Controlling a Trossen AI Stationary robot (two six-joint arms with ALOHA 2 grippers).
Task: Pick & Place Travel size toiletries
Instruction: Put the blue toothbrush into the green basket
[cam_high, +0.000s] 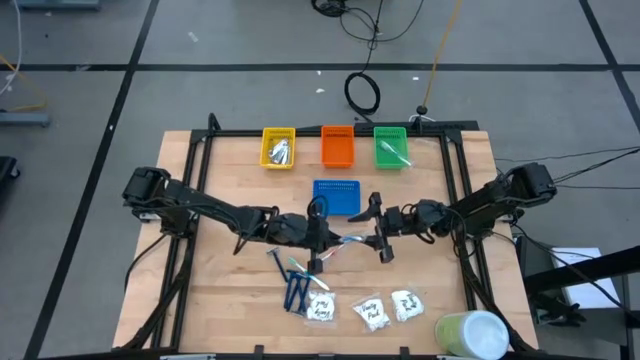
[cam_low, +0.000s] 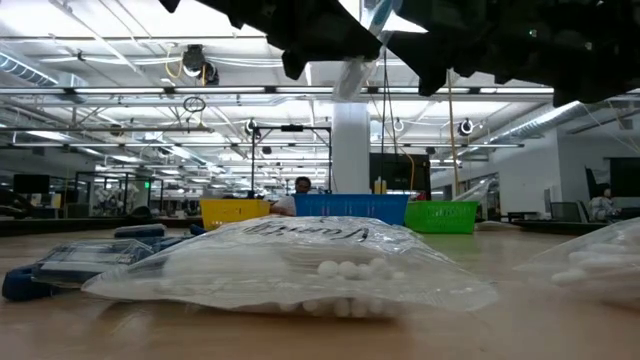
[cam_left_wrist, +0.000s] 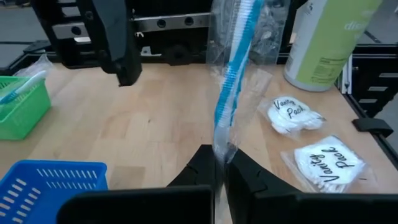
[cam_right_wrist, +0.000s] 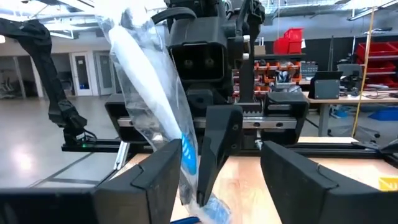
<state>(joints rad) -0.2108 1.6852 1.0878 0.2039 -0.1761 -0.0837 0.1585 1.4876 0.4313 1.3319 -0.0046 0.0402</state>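
1. High view: Both arms meet over the middle of the wooden desk (cam_high: 220, 290). The left hand (cam_high: 322, 238) pinches a light-blue-and-white stick (cam_high: 350, 240) in clear wrap, held off the desk between the two hands. The right hand (cam_high: 378, 228) faces it with fingers spread, just beside the stick. Behind them stand a yellow tray (cam_high: 278, 147), an orange tray (cam_high: 338, 146) and a green tray (cam_high: 391, 147) in a row, with a blue tray (cam_high: 337, 196) nearer the hands. Dark blue razors (cam_high: 296, 290) lie in front of the left hand; three white sachets (cam_high: 372, 311) lie in a row near the front edge, beside a pale green cylinder (cam_high: 472, 334).

2. Low view: A clear sachet (cam_low: 300, 265) of white contents fills the foreground. Razors (cam_low: 70, 262) lie to one side. The yellow tray (cam_low: 235, 212), blue tray (cam_low: 350, 207) and green tray (cam_low: 441, 216) line the far edge. A person (cam_low: 299, 187) shows behind the blue tray. The arms hang dark overhead, the wrapped stick (cam_low: 352, 75) between them.

3. Left wrist view: The left hand (cam_left_wrist: 219, 171) is pressed together on the lower end of the stick (cam_left_wrist: 235, 68), which rises nearly upright. Two sachets (cam_left_wrist: 295, 114) marked "Vanity Pack" lie on the desk near the cylinder (cam_left_wrist: 326, 37).

4. Right wrist view: The right hand (cam_right_wrist: 214, 171) stands spread; the wrapped stick (cam_right_wrist: 155, 106) hangs tilted by one finger (cam_right_wrist: 146, 180), contact unclear.
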